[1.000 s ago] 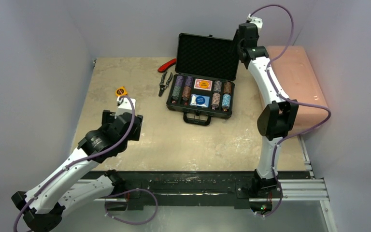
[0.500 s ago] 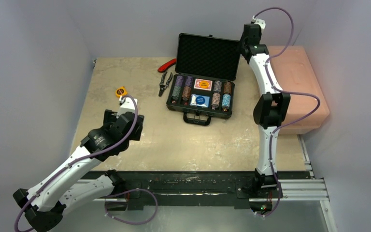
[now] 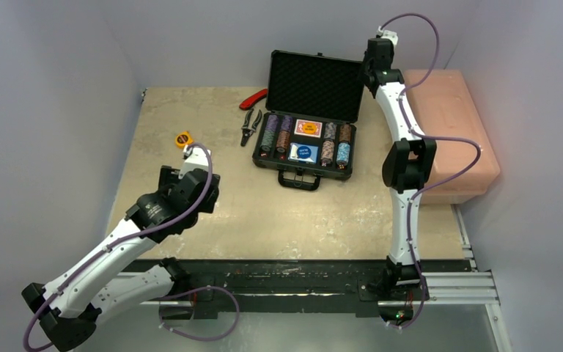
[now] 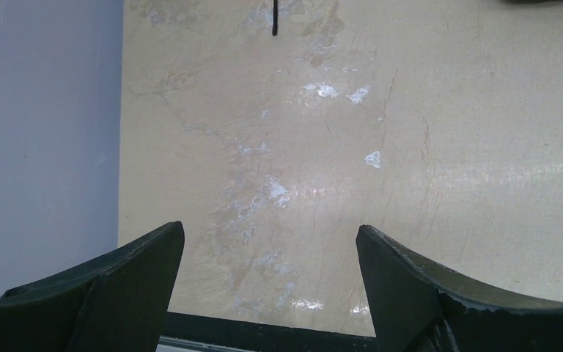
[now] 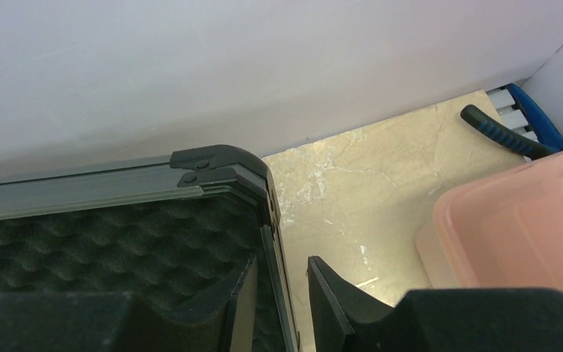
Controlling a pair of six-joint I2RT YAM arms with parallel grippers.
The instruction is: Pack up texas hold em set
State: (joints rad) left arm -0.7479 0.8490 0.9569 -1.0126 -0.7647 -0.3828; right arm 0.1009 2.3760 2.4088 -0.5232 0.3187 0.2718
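Jaws of the right gripper [image 5: 282, 258] have narrowed astride the edge of the briefcase lid [image 5: 117, 242], unclamped; chip stacks [image 3: 277, 133] sit packed below, one orange tape measure loose beyond the gaping left gripper [image 4: 271, 235].

pink box [image 3: 454, 121]: right of table [image 3: 190, 110] | red curved tool: far edge | black pliers [image 3: 250, 125]: just beside

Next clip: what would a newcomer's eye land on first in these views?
The open black briefcase at the far middle of the table, its tray lined with striped chip stacks and two card decks, lid upright. The right arm's fingers straddle that lid's right edge, beside the pink box. A small orange tape measure lies alone left of the case.
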